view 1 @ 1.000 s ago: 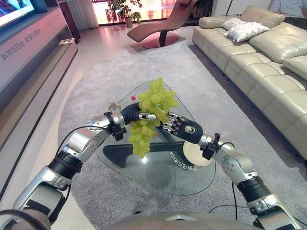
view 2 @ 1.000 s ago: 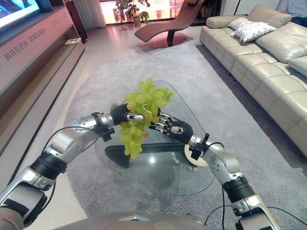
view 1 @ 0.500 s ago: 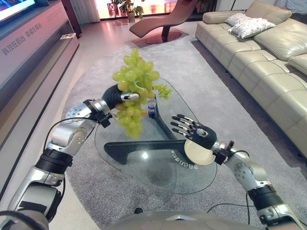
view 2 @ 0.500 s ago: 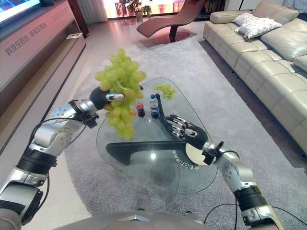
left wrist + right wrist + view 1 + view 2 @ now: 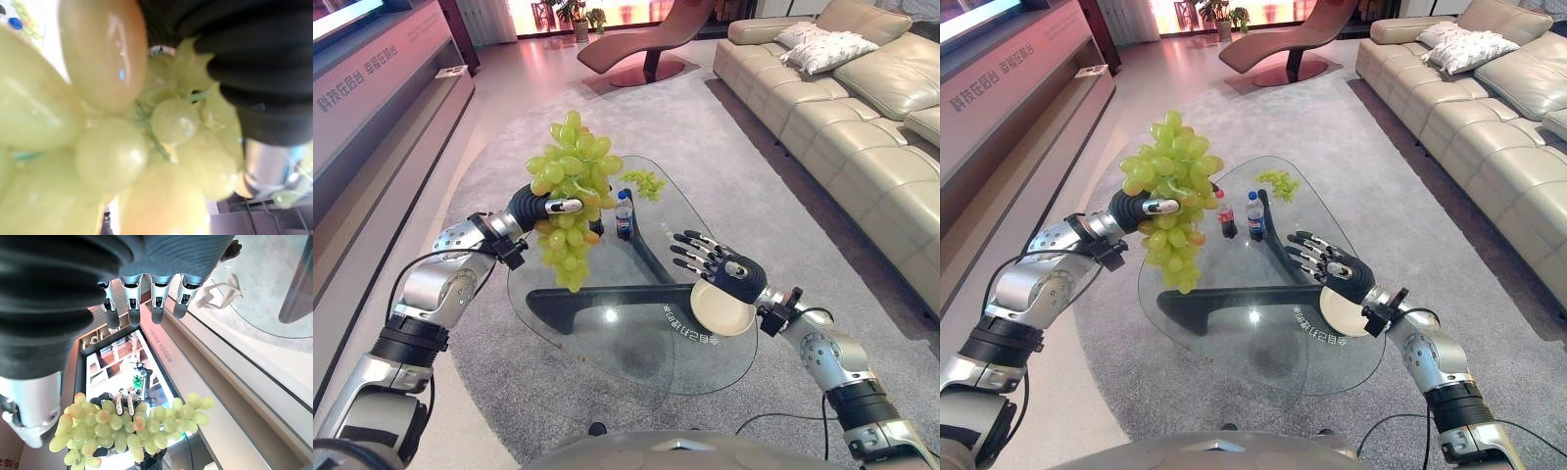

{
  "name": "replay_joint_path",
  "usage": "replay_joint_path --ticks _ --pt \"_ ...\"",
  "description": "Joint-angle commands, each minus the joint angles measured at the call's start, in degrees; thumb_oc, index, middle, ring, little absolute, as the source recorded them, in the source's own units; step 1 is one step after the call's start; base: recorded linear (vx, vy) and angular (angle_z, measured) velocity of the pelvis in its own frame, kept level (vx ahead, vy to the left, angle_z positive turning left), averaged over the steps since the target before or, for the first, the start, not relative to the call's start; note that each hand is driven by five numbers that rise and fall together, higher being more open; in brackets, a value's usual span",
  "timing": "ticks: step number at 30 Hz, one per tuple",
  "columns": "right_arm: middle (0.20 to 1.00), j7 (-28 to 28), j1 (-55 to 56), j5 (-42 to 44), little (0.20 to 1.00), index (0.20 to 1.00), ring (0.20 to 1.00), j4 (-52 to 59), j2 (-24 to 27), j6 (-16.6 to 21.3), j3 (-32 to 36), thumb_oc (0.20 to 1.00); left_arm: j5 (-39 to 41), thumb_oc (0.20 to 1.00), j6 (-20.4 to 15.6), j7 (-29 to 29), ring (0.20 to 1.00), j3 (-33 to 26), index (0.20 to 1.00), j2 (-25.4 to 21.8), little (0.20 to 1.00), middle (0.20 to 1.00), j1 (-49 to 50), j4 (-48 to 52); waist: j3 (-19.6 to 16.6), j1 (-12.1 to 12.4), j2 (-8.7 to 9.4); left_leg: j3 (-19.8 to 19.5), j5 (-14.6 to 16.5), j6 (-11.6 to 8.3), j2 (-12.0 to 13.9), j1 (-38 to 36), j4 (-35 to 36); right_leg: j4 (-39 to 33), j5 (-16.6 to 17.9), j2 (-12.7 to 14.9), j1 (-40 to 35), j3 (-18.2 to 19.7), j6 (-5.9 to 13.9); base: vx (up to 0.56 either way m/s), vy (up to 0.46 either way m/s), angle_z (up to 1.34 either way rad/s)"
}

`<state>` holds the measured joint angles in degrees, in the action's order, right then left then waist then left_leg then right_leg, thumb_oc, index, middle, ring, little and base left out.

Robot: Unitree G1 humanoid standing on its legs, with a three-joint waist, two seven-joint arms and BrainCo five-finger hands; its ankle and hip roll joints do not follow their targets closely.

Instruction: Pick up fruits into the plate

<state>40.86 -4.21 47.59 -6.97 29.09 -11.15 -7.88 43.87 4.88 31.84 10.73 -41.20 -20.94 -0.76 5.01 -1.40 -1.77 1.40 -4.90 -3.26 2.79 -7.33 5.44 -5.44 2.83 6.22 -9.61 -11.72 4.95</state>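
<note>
The big grape bunch (image 5: pixel 566 208) hangs in the air over the glass surface's (image 5: pixel 636 343) 9 o'clock edge, higher than half a second ago, clamped in the left robot hand (image 5: pixel 536 207). The right robot hand (image 5: pixel 720 269), fingers spread and straight, stays above the plate (image 5: pixel 720 311) at 3 o'clock. A smaller grape cluster (image 5: pixel 646 182) lies at 12 o'clock, beyond two bottles (image 5: pixel 1239 216). The bunch hides most of the left fingers.
</note>
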Motion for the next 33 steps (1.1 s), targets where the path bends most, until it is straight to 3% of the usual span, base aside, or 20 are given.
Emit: replay_joint_path --ticks 1,17,33 --pt "1.000 0.6 -5.7 -0.2 1.000 1.000 1.000 -0.6 -0.6 1.6 -2.9 1.000 5.2 0.200 -4.4 -0.2 0.200 -1.6 0.200 -0.3 0.200 0.200 -7.9 1.5 -0.7 1.0 1.71 3.4 8.3 0.17 -0.9 -5.4 -0.4 0.4 -2.0 2.2 -1.7 2.0 2.76 0.00 0.000 0.00" --pt "1.000 -0.8 -14.9 -3.9 1.000 1.000 1.000 0.5 -6.7 -6.0 -17.0 1.000 5.3 0.200 -1.6 -2.6 0.200 8.0 0.200 6.9 0.200 0.200 -15.6 4.7 -0.8 1.6 1.88 3.1 8.4 0.33 -1.2 -6.1 -0.4 0.4 -2.1 2.1 -2.3 2.7 2.40 0.00 0.000 0.00" --pt "1.000 -2.8 -17.0 -2.7 1.000 1.000 1.000 3.7 -9.9 -6.0 -21.3 1.000 7.7 0.200 1.7 -2.3 0.200 11.6 0.200 12.1 0.200 0.200 -13.9 6.5 -0.9 1.9 2.11 3.1 8.6 0.74 -1.5 -6.3 -0.7 0.4 -2.0 2.0 -2.4 3.4 2.27 0.00 0.000 0.00"
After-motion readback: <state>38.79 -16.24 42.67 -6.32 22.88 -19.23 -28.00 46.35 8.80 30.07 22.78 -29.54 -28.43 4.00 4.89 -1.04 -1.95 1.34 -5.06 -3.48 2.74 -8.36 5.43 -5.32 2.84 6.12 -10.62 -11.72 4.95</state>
